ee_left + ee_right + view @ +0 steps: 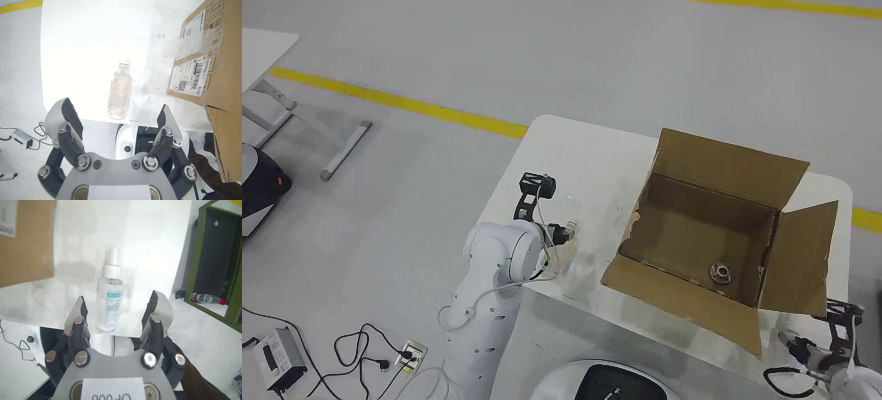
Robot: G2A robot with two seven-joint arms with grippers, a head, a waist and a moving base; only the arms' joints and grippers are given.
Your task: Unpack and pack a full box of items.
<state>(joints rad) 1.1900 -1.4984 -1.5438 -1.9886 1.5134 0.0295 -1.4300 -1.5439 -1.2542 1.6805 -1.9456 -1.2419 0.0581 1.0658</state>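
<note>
While both arms sit at the table's [572, 150] near edge, neither holds anything. The left gripper [114, 105] hovers over the table with its ribbed pads [72, 115] spread wide. A clear plastic bottle [120, 92] rests on the table just beyond them, its base at the edge and its cap pointing away. The cardboard box [682, 290] stands beside it, flaps open, with a round metal part [720, 271] on its floor. At the box's other side, the right gripper [118, 297] is also spread apart. It is lined up with a spray bottle [110, 298] near the table's edge. Both bottles lie on their sides.
</note>
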